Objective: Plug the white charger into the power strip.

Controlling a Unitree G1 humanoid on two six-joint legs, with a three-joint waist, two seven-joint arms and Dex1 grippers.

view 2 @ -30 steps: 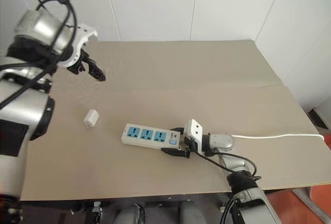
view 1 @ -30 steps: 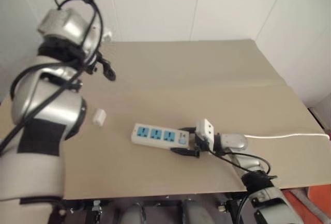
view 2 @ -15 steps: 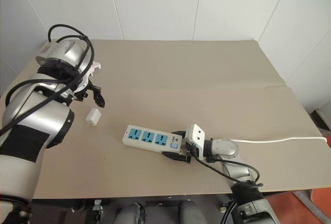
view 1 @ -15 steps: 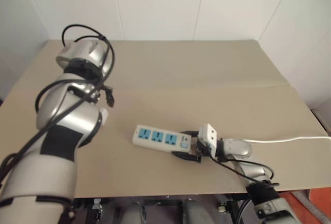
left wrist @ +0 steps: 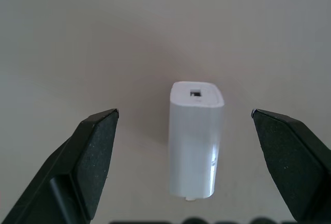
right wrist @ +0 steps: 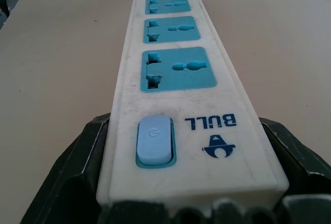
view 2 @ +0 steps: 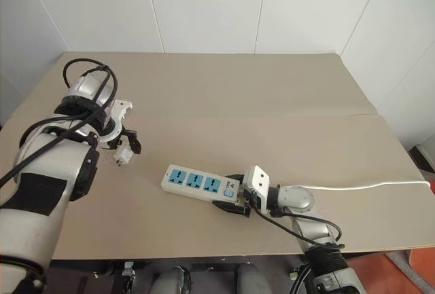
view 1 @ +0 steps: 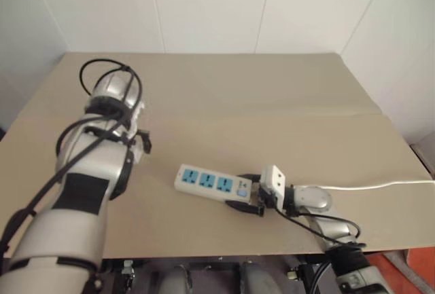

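White charger (view 2: pixel 123 155) half behind left pincer (view 2: pixel 126 144)

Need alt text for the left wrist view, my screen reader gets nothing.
The white charger lies on the tan table, centred between the open left hand's two black fingers, which touch nothing. A small port on the charger's end faces the camera.

Bare counter (view 2: pixel 272 104) lies all around the white charger (left wrist: pixel 195 138), with open gaps on both its sides. The power strip (view 2: pixel 200 183) lies near, its three socket faces uncovered from above; the right gripper (view 2: pixel 237 203) flanks its switch end.
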